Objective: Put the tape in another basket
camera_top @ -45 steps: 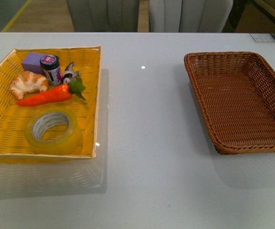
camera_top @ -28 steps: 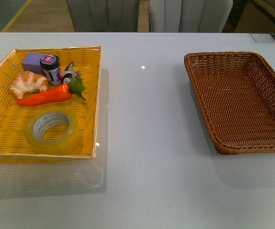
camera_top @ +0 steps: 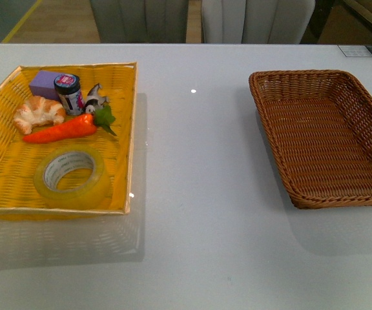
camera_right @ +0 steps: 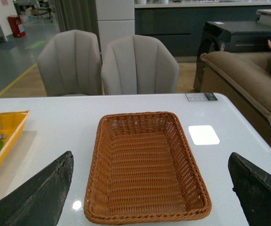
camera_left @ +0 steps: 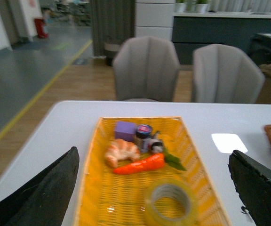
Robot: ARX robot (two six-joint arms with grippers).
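Lying in woven tray: glossy tape

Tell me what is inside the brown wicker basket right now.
Nothing: the basket shows only bare woven floor, all of it uncovered in the right wrist view. The tape lies in the yellow tray.

Left tool and right tool each show two matte black, tapering fingers

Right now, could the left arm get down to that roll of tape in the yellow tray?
Probably yes. The tape lies flat and uncovered in the yellow tray, with the carrot just beyond it. The left wrist view shows the tape ahead between the wide-open jaws, with nothing in between.
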